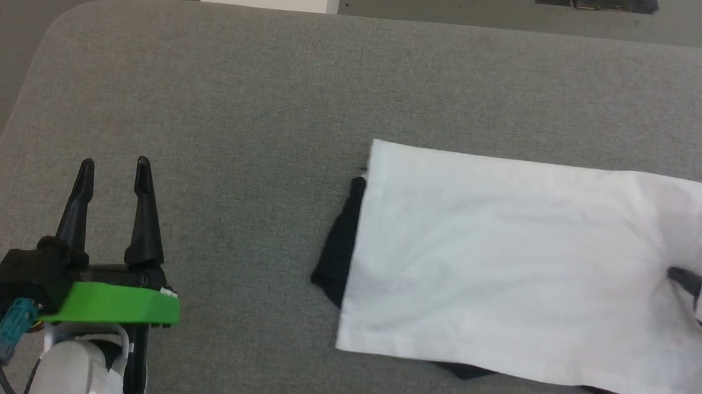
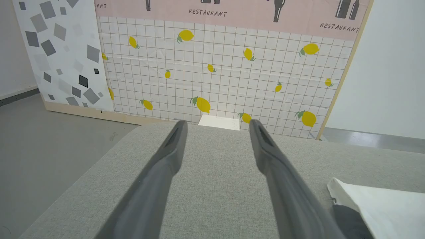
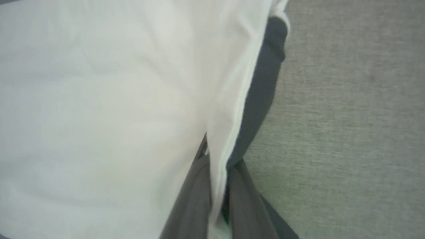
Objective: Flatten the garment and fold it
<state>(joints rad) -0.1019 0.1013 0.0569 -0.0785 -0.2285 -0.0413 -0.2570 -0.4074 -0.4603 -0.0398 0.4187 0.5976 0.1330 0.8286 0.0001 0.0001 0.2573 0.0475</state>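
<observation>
Fingers of the right gripper (image 3: 217,172) are pressed together on the right edge of the garment (image 1: 527,267), with white cloth pinched between them. In the head view this gripper (image 1: 680,277) reaches in from the right, and creases fan out leftward from the pinch. The garment lies on the right half of the grey table (image 1: 240,88) as a flat white rectangle, long side running left to right. A black sleeve (image 1: 339,246) sticks out from under its left edge, and slivers of black show along its near edge. The left gripper (image 1: 114,163) is well apart over the bare near-left part of the table, fingers spread and nothing between them. In its wrist view the left gripper (image 2: 217,123) points towards a lemon-printed panel (image 2: 225,73), with the garment's corner (image 2: 382,205) at the lower right.
</observation>
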